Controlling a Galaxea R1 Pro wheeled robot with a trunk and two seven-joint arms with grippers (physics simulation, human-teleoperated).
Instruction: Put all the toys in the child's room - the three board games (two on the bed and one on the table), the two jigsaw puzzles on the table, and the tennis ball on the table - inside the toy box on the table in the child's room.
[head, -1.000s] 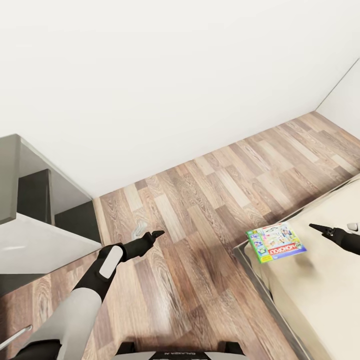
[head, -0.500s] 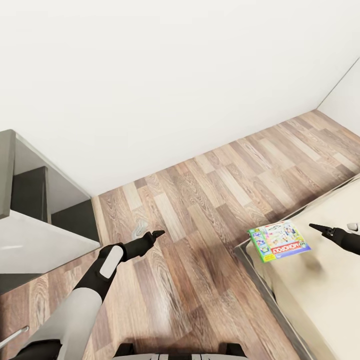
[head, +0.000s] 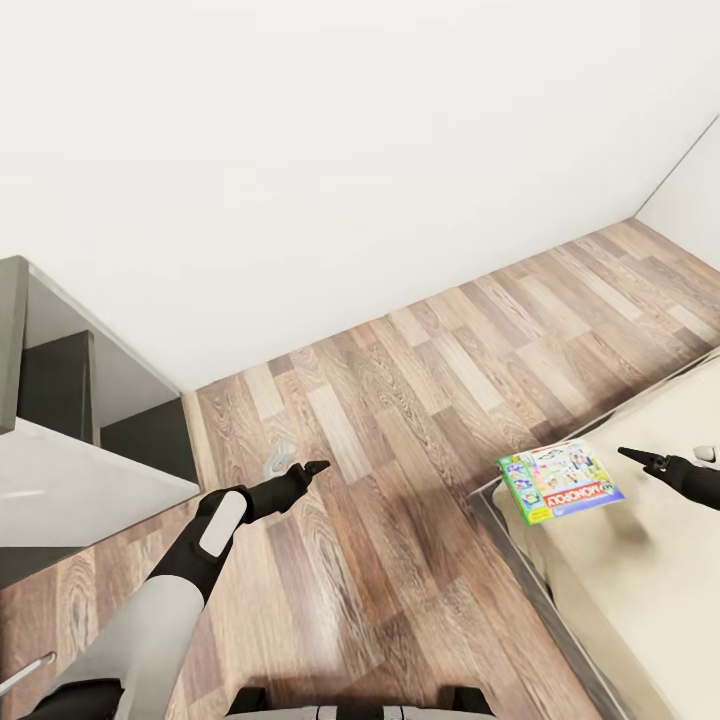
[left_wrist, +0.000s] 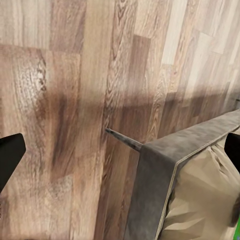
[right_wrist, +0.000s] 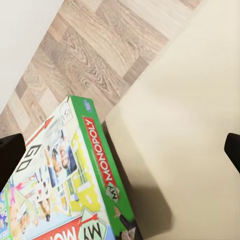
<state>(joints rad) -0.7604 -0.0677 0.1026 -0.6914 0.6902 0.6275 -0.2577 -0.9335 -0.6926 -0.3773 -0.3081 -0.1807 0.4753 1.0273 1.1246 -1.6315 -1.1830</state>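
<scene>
One board game (head: 558, 482), a green-edged Monopoly box, lies flat on the near corner of the bed (head: 640, 600). My right gripper (head: 640, 459) hovers open over the mattress just right of that box, apart from it and holding nothing. The right wrist view has the box (right_wrist: 65, 185) close up, between the spread fingers (right_wrist: 10, 157). My left gripper (head: 310, 468) hangs open and empty above the wood floor, left of the bed. The left wrist view looks down on the bed's dark grey frame corner (left_wrist: 150, 185) and the beige mattress (left_wrist: 205, 200). The table's (head: 70, 485) light grey wing shows at the left edge.
Wood-plank floor (head: 400, 400) runs between the table and the bed, up to a white wall (head: 350, 150). A dark grey part of the desk (head: 10, 340) stands at far left. A white drawer handle (head: 25, 672) shows at the lower left.
The whole picture has drifted slightly: the table slid a little left and the bed with the board game a little right. Both arms keep their pose.
</scene>
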